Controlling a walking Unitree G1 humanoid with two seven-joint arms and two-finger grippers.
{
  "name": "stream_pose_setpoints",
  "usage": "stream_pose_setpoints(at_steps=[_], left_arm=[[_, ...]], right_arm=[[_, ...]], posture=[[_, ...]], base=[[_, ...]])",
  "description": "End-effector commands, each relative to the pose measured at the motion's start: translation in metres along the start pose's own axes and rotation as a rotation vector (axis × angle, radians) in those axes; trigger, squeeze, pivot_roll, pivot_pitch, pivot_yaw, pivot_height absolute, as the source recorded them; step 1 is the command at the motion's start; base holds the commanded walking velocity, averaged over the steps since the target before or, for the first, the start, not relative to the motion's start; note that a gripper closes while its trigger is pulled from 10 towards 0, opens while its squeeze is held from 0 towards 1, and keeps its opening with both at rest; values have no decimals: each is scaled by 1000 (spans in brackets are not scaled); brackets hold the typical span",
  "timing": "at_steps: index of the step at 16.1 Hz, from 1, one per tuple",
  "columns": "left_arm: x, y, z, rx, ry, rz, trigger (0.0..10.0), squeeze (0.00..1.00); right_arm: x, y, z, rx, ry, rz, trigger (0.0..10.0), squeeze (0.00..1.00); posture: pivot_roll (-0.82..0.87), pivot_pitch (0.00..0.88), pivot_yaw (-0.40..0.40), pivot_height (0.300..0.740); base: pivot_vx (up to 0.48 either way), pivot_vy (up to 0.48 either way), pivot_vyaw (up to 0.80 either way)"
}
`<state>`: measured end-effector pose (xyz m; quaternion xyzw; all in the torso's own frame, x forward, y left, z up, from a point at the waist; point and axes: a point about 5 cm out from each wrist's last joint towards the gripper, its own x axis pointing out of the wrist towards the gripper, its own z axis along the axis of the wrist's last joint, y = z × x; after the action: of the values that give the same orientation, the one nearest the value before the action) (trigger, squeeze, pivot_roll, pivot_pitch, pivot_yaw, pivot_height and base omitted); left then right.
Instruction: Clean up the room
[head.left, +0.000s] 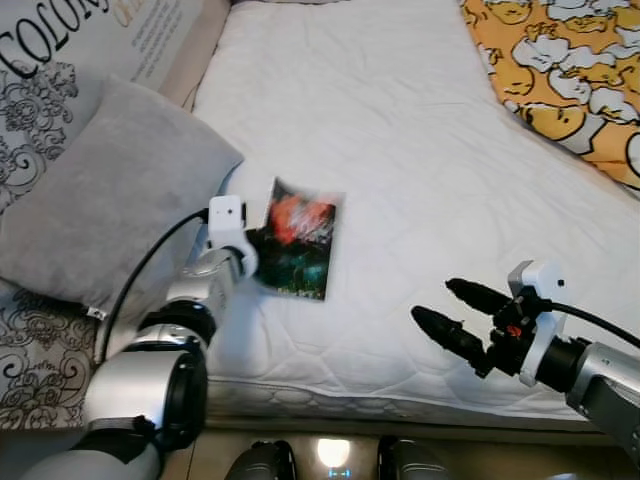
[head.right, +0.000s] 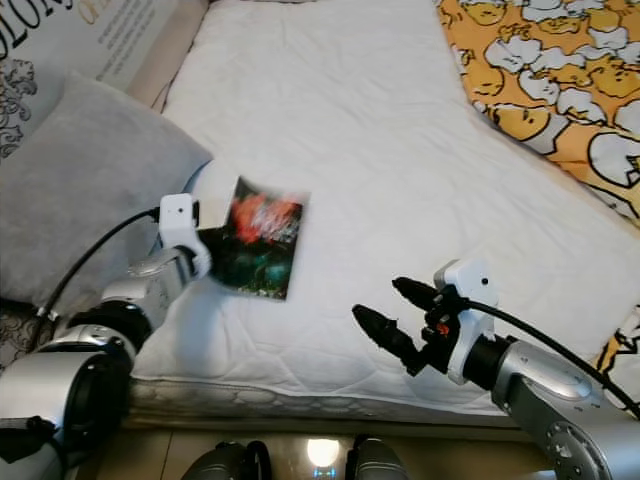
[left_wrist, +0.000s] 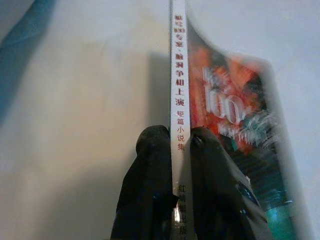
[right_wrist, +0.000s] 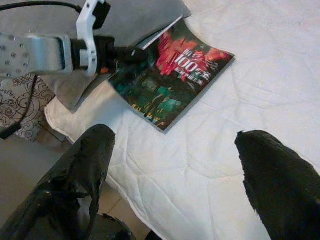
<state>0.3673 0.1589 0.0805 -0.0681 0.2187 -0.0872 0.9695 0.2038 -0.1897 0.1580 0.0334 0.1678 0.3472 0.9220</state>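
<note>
Item on my screen: one paperback book (head.left: 297, 240), dark cover with red and teal artwork, white spine printed in Chinese characters. I have it pinched at the spine by my left gripper (right_wrist: 131, 54), both black fingers (left_wrist: 150, 180) pressed flat against either side of it; the cover looks blurred in the head views. The book sits low over the near left part of the white mattress (head.left: 400, 150), and I cannot tell whether its far edge touches the quilted surface. Just left of it: a grey pillow (head.left: 110, 195), propped against a headboard panel printed with black lettering and scrollwork (head.left: 40, 70). Far right corner of the bed: a yellow-orange blanket with a white cartoon pattern (head.left: 560, 70). My right gripper (head.left: 450, 310) hangs over the near right edge of the mattress, well apart from the book, fingers spread with nothing between them. A black cable (head.left: 140, 275) runs along my left arm. Floor beneath the bed edge is tiled.
</note>
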Motion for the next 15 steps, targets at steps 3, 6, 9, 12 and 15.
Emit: stream_pose_setpoints(at_steps=[3,6,9,12,15], left_arm=[[-6,20,-9,42,43,37,10000,0],[-5,10,-15,43,62,-21,10000,0],[-3,11,-11,-95,21,75,10000,82],[-5,17,-11,-97,8,121,10000,655],[-5,18,-12,-30,17,104,10000,1000]], right_arm=[[1,4,2,-16,12,30,10000,0],[6,5,2,-25,25,58,10000,0],[8,6,2,-42,30,58,10000,0],[8,8,0,-45,40,67,10000,0],[10,8,0,-55,43,73,10000,0]], posture=[[-210,175,84,740],[-206,164,75,740],[-218,160,76,740],[-223,153,78,740],[-226,144,76,740]], base=[[0,0,0],[0,0,0],[0,0,0],[0,0,0],[0,0,0]])
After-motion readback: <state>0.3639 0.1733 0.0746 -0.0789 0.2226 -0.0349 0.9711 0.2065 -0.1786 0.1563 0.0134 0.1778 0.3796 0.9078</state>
